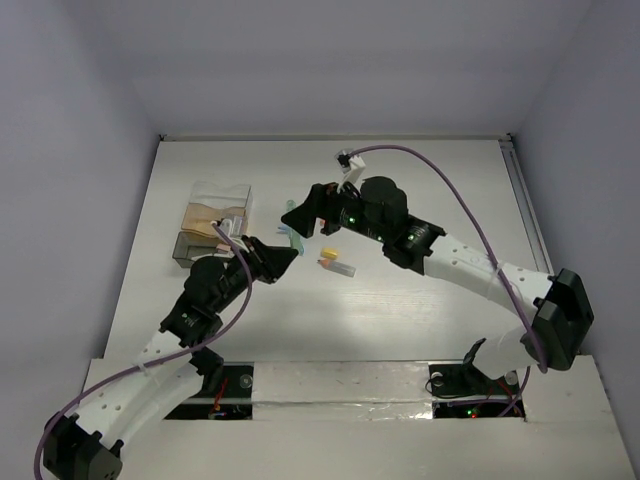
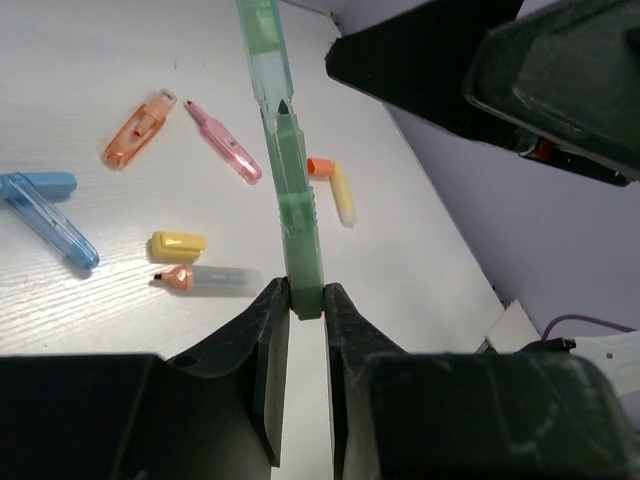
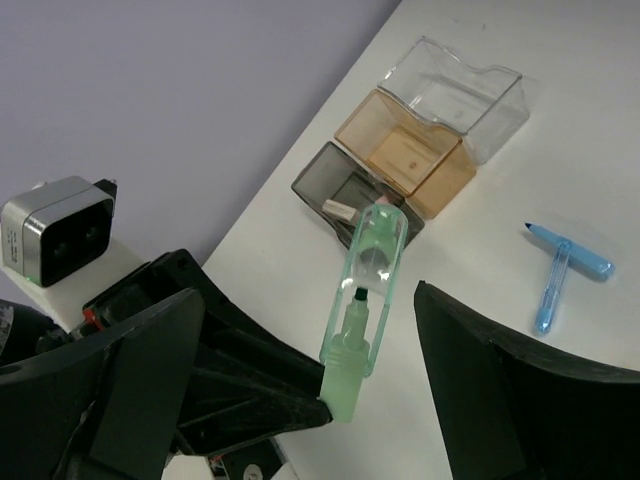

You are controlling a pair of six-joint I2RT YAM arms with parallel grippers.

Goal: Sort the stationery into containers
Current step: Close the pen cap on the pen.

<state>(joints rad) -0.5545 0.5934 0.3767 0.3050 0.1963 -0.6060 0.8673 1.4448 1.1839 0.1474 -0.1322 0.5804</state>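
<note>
My left gripper (image 2: 306, 296) is shut on the base of a green highlighter (image 2: 298, 200) and holds it above the table; it also shows in the top view (image 1: 283, 262). A clear green cap (image 2: 260, 45) sits over the highlighter's tip. My right gripper (image 3: 308, 300) is open, its fingers (image 3: 500, 370) wide on either side of the capped highlighter (image 3: 362, 290), not touching it. The container (image 3: 440, 120), with clear, tan and grey sections, stands beyond on the table's left (image 1: 215, 222).
Loose stationery lies on the table below: an orange piece (image 2: 134, 127), a pink pen (image 2: 222, 141), blue pieces (image 2: 45, 208), a yellow cap (image 2: 178, 243), a clear orange-tipped highlighter (image 2: 208, 278) and a yellow one (image 2: 340, 190). A blue pen (image 3: 566, 262) lies right of the container.
</note>
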